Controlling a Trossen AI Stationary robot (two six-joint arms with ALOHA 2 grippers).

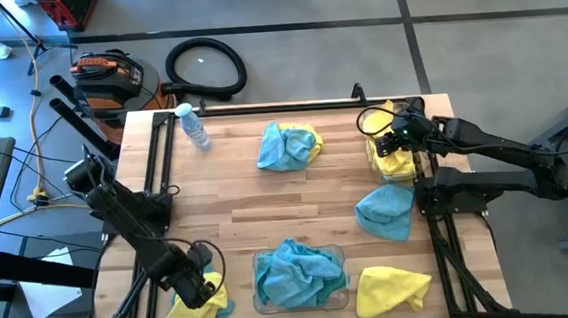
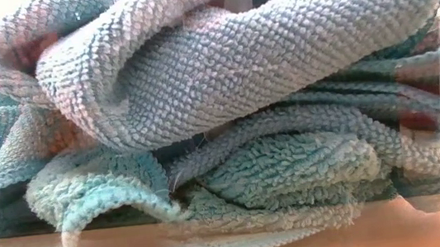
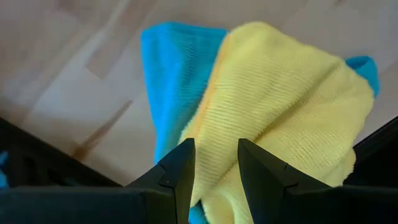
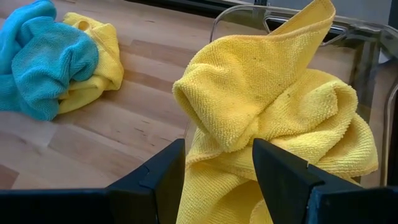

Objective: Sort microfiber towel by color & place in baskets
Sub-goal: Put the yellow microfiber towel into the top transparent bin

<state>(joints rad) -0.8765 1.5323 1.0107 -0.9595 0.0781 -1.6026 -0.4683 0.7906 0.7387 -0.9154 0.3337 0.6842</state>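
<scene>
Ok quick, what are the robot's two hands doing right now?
Left gripper: open, over a yellow towel lying on a blue towel.
Right gripper: open, above a yellow cloth at the clear bin.

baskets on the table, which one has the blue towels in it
The basket at the near table edge, between the two arms, holds the teal-blue towels. The other basket, by the right hand, holds yellow towels.

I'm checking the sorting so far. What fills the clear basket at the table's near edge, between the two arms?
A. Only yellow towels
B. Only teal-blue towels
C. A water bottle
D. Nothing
B: in the high view the near basket holds a heap of teal-blue towels, with no yellow showing among them; the yellow towels lie in the other basket, under the right gripper.
</scene>
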